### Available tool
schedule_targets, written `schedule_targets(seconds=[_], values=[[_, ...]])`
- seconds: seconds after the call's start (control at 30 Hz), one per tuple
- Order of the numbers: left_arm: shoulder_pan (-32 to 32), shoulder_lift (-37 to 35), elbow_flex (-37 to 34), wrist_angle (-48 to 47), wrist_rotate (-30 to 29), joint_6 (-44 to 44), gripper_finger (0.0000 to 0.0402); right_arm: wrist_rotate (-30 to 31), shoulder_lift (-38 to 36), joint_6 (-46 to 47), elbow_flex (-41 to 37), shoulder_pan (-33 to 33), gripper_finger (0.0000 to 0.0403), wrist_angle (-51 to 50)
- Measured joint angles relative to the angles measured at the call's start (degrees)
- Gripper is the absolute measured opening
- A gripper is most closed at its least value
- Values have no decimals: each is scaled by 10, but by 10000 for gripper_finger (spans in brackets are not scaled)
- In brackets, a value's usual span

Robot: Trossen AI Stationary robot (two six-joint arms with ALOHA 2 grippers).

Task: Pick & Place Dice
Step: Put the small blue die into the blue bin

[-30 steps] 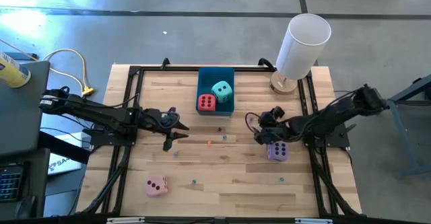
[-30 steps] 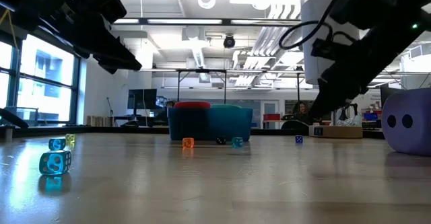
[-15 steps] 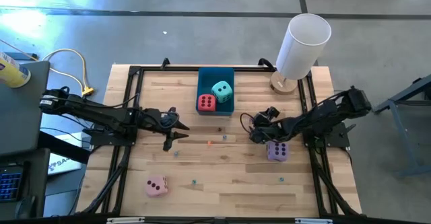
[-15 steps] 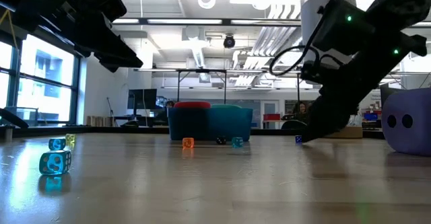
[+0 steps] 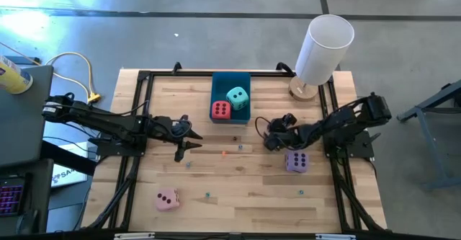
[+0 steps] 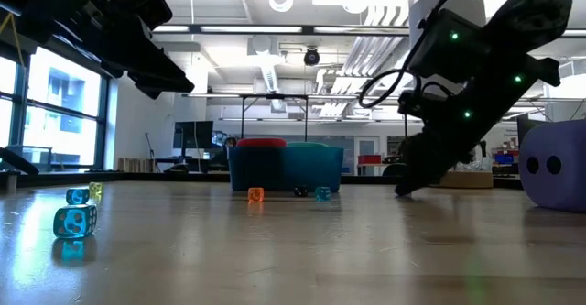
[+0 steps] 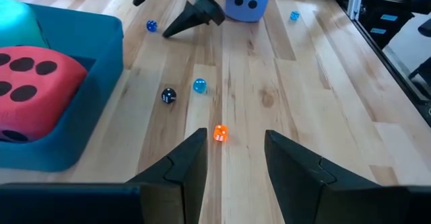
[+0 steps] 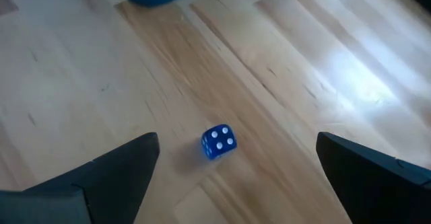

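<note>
The task looks about half done. Two of the four big dice already lie in the blue tray [image 5: 232, 79] in the upper middle of the high view: the red die [image 5: 220, 110] and the teal die [image 5: 237, 96], side by side and touching. Two are left on the wooden surface [image 5: 245, 189]: the lilac die [image 5: 296, 161] at right of centre and the pink die [image 5: 167, 200] in the lower left.

The right pincer [image 5: 270, 140] is low over the surface, just to the upper left of the lilac die, its fingers spread wide and holding nothing. In its own wrist view only a small blue die [image 8: 218, 142] lies between the two fingers. The left pincer [image 5: 186, 138] hangs at left of centre, well apart from any big die, partly open and empty; in its wrist view a tiny orange die [image 7: 219, 133] shows between its fingers.

The big dice look soft, like foam, with rounded corners, matte faces and dark round pips. The small dice scattered in the middle seem hard and glossy, some of them clear like plastic. The surface is of pale wood planks with visible grain, inside a black metal frame. The tray is rectangular with smooth walls. In the upper right stands a white cylinder [image 5: 323, 49] on a round wooden base
</note>
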Motion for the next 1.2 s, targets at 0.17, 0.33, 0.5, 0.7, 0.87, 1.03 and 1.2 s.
schedule_targets(seconds=[0.17, 0.33, 0.5, 0.7, 0.87, 1.03, 1.2], values=[[-2, 0, 0, 0, 2, -1, 142, -34, 0, 28, 0, -24, 378, -2], [-2, 0, 0, 0, 3, -1, 142, -78, 0, 68, 0, -44, 342, -2], [-2, 0, 0, 0, 3, -1, 142, -102, 0, 77, 1, -56, 307, 0], [-2, 0, 0, 0, 3, -1, 142, -105, -2, 78, 0, -57, 283, 1], [-2, 0, 0, 0, 3, -1, 142, -116, -2, 78, 0, -57, 268, 3], [-2, 7, 0, 3, 3, -1, 142, -120, -2, 78, 0, -57, 252, 3], [-2, 30, 0, 8, 3, -1, 142, -122, -2, 77, 0, -57, 234, 3]])
